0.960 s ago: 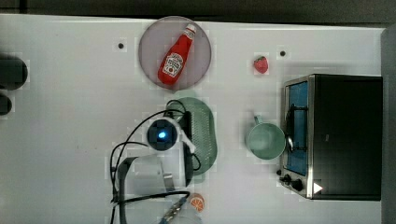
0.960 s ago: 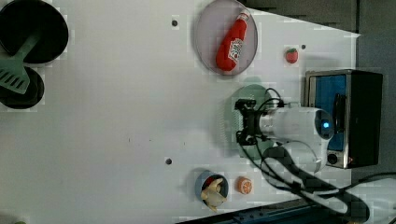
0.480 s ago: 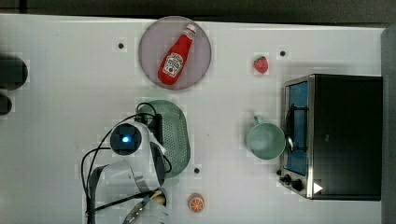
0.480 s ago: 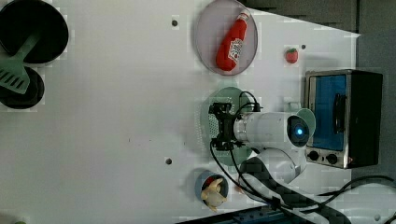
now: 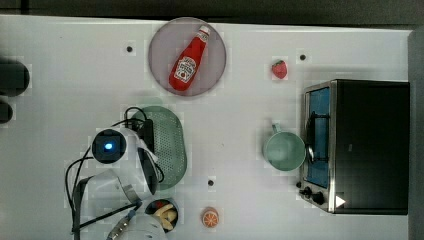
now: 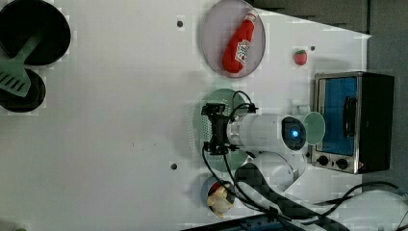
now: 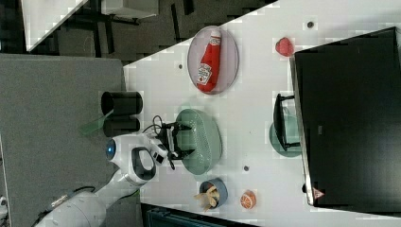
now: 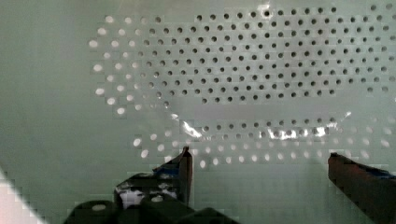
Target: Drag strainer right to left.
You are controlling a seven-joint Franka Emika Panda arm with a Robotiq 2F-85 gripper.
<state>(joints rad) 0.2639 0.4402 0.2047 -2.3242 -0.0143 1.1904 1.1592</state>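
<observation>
Top view: the strainer (image 5: 172, 145) and gripper (image 5: 146, 150) now sit further left than before; the wrist view reveals fingers (image 8: 184, 168) spread inside the bowl.

text: none legible | ketchup bottle (image 5: 189, 61) label: too blurry | oven (image 5: 356, 146): white triangle mark, unreadable

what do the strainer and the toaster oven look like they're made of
Strainer: probably moulded plastic, pale mint green, smooth and slightly glossy; the wrist view shows neat punched holes and a soft glare streak. Toaster oven: likely metal, with a dark matte casing and silvery front frame.
</observation>
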